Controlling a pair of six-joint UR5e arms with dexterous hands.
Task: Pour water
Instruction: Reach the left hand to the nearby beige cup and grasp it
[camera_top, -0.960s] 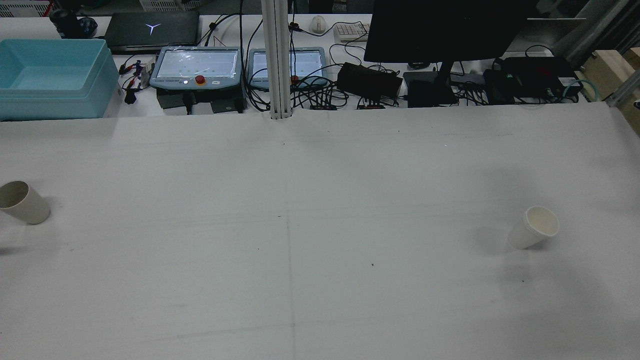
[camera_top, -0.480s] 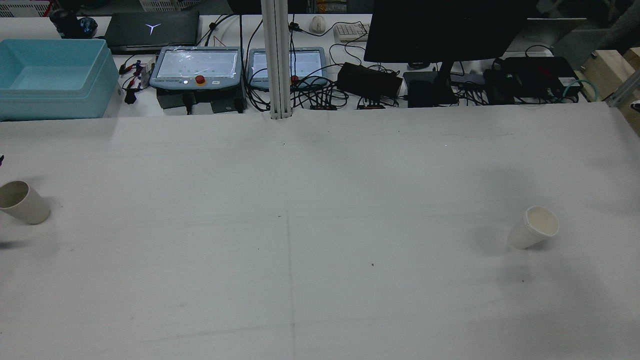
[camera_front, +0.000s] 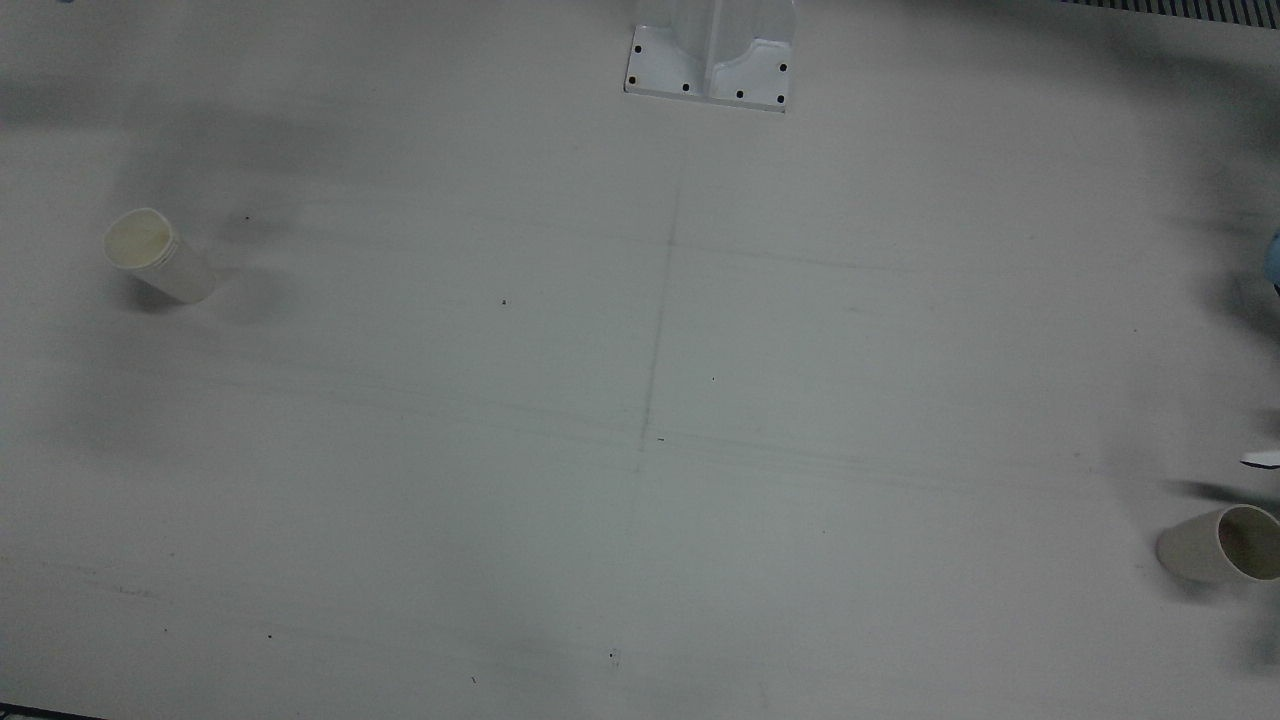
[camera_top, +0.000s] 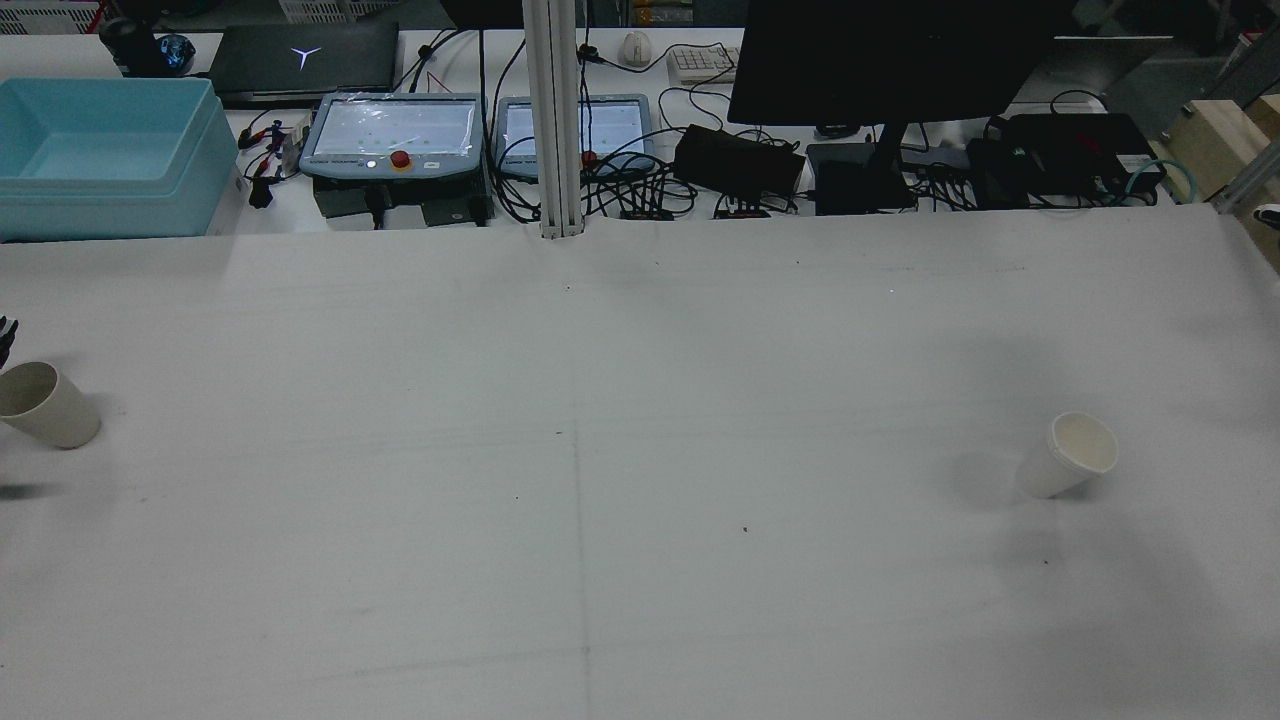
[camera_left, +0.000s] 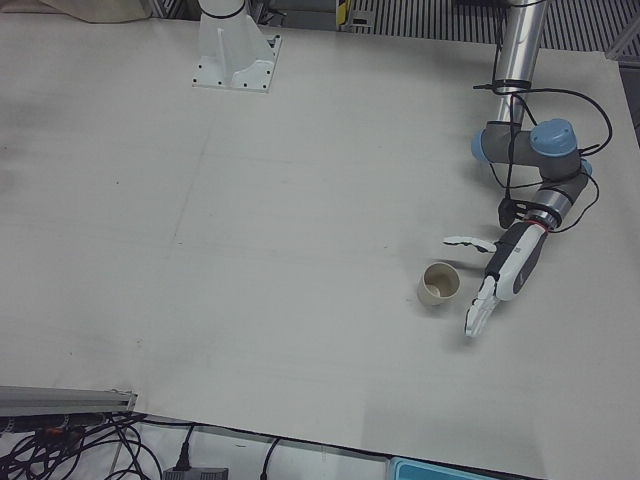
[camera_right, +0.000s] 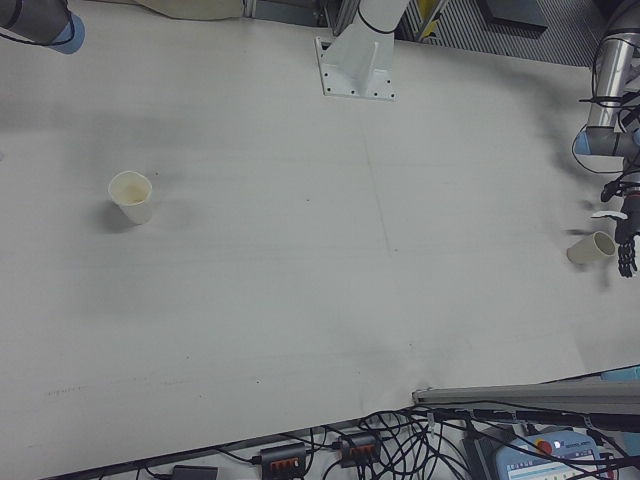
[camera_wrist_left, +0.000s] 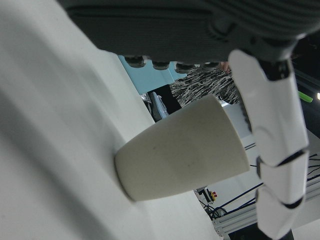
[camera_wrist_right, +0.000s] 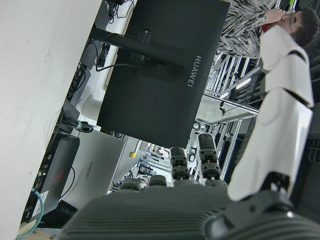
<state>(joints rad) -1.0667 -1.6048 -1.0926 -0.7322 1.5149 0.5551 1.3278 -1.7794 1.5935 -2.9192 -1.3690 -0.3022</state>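
Observation:
A beige paper cup (camera_top: 42, 405) (camera_left: 438, 285) (camera_front: 1220, 545) (camera_right: 597, 247) stands upright at the table's far left side in the rear view. My left hand (camera_left: 503, 272) (camera_right: 626, 245) is right beside it, open, fingers spread and not touching the cup. In the left hand view the cup (camera_wrist_left: 185, 155) fills the middle, with one white finger (camera_wrist_left: 272, 125) next to it. A white paper cup (camera_top: 1070, 455) (camera_front: 155, 255) (camera_right: 132, 196) stands alone on the other side. My right hand (camera_wrist_right: 165, 210) shows only in its own view, open and holding nothing, away from the table.
A blue bin (camera_top: 110, 160), two teach pendants (camera_top: 395, 135), cables and a dark monitor (camera_top: 890, 60) lie beyond the table's far edge. A white post (camera_top: 553, 120) rises at the middle. A person in patterned clothing (camera_wrist_left: 205, 85) stands behind the station.
The left hand's dark fingertips have come into the rear view at its left edge, just above the beige cup. Both cups stay put.

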